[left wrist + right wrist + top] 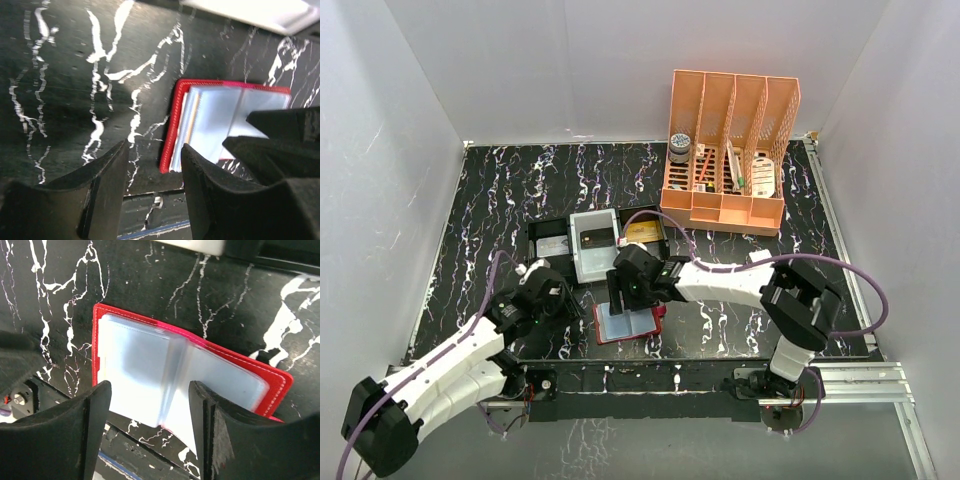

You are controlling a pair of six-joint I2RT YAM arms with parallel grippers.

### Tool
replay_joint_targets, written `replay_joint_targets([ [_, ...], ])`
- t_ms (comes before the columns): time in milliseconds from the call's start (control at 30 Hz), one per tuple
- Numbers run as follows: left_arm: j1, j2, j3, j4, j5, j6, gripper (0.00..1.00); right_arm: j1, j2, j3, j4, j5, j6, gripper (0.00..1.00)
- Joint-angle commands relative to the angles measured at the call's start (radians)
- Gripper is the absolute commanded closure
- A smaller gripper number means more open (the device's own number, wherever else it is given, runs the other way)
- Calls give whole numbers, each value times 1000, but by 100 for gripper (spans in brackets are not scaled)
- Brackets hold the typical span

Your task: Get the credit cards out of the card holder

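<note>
The small red leather-like card holder [625,322] lay open on the black marbled table [500,200], lower centre of the top view. My right fingers [95,430] hovered released over it, my left fingers [107,185] released and empty beside it.

Lab robot cell: white panel walls [570,70], black marbled table [500,200], aluminium rail [865,375].

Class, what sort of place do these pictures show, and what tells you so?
Probably a robotics lab test cell: white walls box in a marbled table, two arms are bolted at its near edge, and a card holder and organiser sit as props.
</note>
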Motion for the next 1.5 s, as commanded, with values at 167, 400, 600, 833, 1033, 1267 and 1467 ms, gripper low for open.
replay_joint_targets([
  [167,65,-51,-4,-57,24,-7,54,78,110,166,-82,153,-48,31],
  [400,64,-34,8,-39,49,15,53,115,207,237,-173,233,-52,29],
  [600,65,-21,6,-20,66,19,52,122,221,232,-178,233,-43,41],
  [833,64,-13,2,33,120,47,52,83,167,161,-80,140,-32,58],
  [1033,64,-20,-5,105,187,81,50,-25,67,-25,135,-83,28,69],
  [1267,64,20,-50,351,375,106,48,-97,12,-165,294,-216,88,72],
  [1467,64,140,-108,605,532,80,43,-145,5,-239,399,-287,157,72],
])
